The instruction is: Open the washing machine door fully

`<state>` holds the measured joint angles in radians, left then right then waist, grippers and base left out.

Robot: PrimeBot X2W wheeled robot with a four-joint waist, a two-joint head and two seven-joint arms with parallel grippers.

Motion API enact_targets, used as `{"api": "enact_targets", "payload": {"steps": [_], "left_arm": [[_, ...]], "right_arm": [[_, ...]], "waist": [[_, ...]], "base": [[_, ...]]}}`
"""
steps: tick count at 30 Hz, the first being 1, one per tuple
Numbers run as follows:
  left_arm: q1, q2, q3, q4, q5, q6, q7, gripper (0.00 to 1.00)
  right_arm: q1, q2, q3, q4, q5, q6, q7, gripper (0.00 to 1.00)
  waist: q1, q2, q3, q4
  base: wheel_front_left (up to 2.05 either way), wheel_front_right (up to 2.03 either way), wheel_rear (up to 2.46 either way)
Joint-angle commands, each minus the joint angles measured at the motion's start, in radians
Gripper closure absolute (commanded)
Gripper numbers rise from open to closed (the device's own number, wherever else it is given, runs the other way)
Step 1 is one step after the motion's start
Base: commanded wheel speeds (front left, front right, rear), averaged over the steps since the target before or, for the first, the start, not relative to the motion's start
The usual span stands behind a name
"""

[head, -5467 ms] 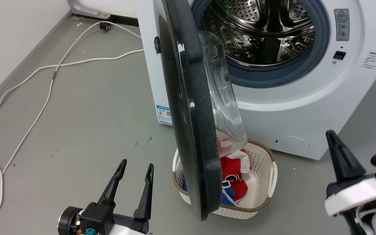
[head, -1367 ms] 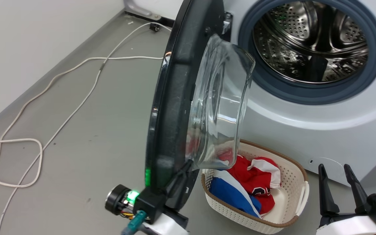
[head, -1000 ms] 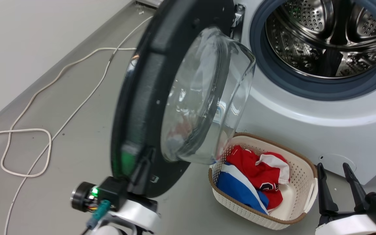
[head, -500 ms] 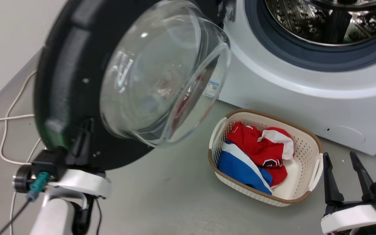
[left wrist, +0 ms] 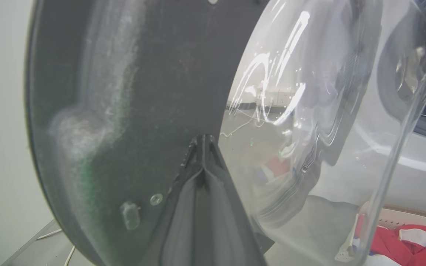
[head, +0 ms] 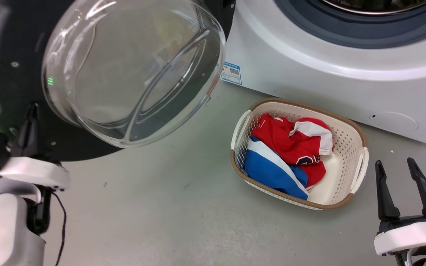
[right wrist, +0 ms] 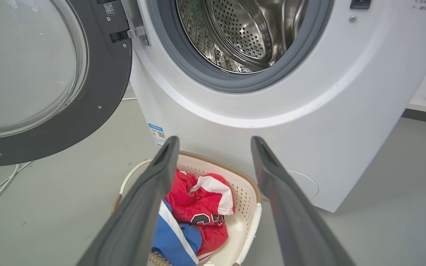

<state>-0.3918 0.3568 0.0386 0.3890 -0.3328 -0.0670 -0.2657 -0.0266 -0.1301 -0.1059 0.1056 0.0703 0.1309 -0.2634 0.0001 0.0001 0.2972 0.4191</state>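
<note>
We see the matt black washing machine door (right wrist: 105,85), left end effector (left wrist: 202,147) closed against it, right end effector (right wrist: 215,141) spread, smooth grey floor (head: 161,207).

washing machine door (right wrist: 102,92): matt black plastic, clear glass | drum (right wrist: 242,37): shiny steel | basket (right wrist: 244,195): plastic

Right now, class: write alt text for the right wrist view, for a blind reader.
The washing machine door hangs wide open left of the washing machine, baring its steel drum. Below, the open right gripper frames a basket of red and blue clothes.
</note>
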Motion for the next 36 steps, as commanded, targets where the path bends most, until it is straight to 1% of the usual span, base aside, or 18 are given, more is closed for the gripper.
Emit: {"api": "enact_targets", "payload": {"steps": [1,9,13,17,21,26,31,36], "left_arm": [[-0.026,0.012,0.013,0.016,-0.007,0.0,0.002,1.0],[-0.073,0.031,0.045,0.086,-0.003,-0.006,0.002,1.0],[-0.072,0.017,0.045,0.091,0.009,-0.008,0.002,1.0],[-0.048,-0.001,0.023,0.081,0.03,-0.015,0.002,1.0],[-0.021,-0.017,-0.002,0.054,0.053,-0.019,0.002,1.0],[0.013,-0.041,-0.038,0.0,0.097,-0.01,0.002,1.0],[0.072,-0.09,-0.091,-0.071,0.136,-0.001,0.002,1.0],[0.132,-0.133,-0.111,-0.141,0.147,0.01,0.002,1.0]], "right_arm": [[-0.015,-0.007,-0.002,-0.002,-0.006,0.0,-0.002,0.0],[-0.024,-0.015,-0.005,0.003,-0.004,0.0,-0.002,0.0],[-0.018,-0.003,-0.005,0.009,-0.005,0.0,-0.002,0.0],[-0.017,0.008,-0.004,0.013,0.0,0.0,-0.002,0.0],[-0.012,0.024,0.0,0.016,0.007,0.0,-0.002,0.0],[0.003,0.038,0.002,0.015,0.014,0.0,-0.002,0.0],[0.014,0.059,-0.002,0.008,0.03,0.0,-0.002,0.0],[0.028,0.067,0.004,-0.002,0.036,0.0,-0.002,0.0]], "waist": [[-0.0001,-0.0001,0.007,-0.004],[-0.0001,-0.0001,0.015,-0.016],[-0.0001,-0.0001,0.002,-0.016],[-0.0001,-0.0001,-0.022,-0.018],[-0.0001,-0.0001,-0.059,-0.024],[-0.0001,-0.0001,-0.104,-0.034],[-0.0001,-0.0001,-0.162,-0.062],[-0.0001,-0.0001,-0.207,-0.111]], "base": [[0.0,0.0,0.0],[0.0,0.0,0.0],[0.0,0.0,0.0],[0.0,0.0,0.0],[0.0,0.0,0.0],[0.0,0.0,0.0],[0.0,0.0,0.0],[0.0,0.0,0.0]]}}
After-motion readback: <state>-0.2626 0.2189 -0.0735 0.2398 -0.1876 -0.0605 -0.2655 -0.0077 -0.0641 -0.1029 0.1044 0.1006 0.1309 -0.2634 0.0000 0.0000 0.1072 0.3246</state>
